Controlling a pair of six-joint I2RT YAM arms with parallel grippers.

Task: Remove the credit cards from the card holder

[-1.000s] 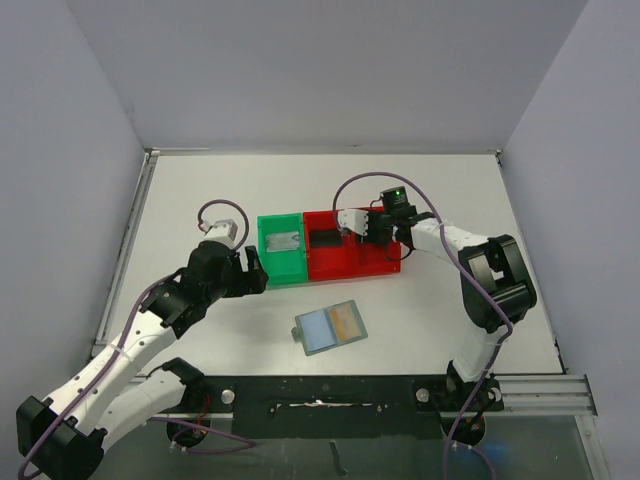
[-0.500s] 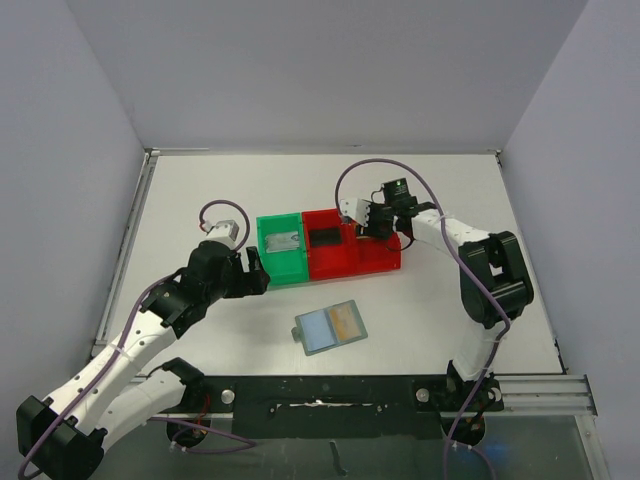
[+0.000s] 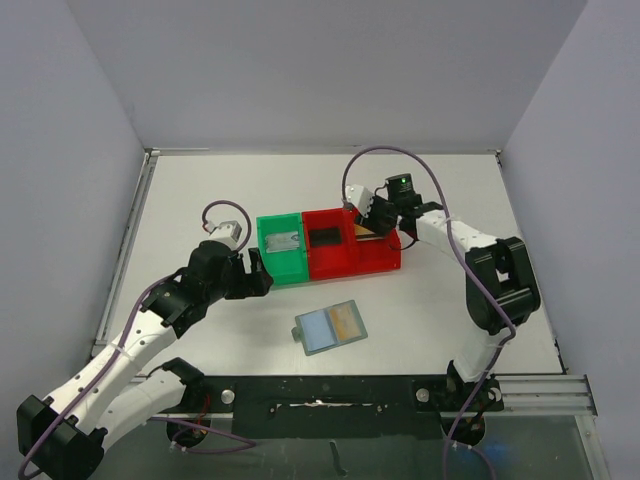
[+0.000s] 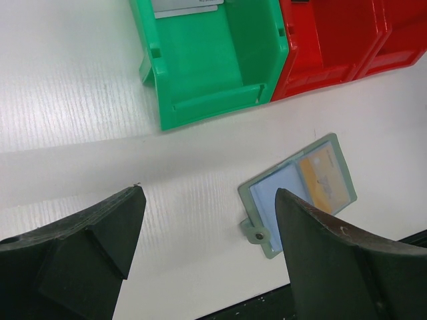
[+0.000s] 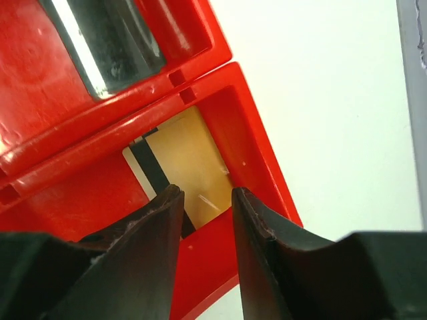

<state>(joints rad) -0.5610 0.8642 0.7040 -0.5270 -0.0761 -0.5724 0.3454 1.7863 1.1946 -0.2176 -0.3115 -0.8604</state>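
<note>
White table [image 3: 450, 200]: right gripper [image 5: 205, 200] stood parted, empty, over a binned gold card [image 5: 190, 150]; left gripper [image 4: 208, 200] gaped; card holder [image 3: 330, 327] seemingly needed another pull.

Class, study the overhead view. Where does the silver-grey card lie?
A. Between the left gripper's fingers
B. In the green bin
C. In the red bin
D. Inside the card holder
B: the silver-grey card lies flat on the floor of the green bin, apart from both grippers.
</note>
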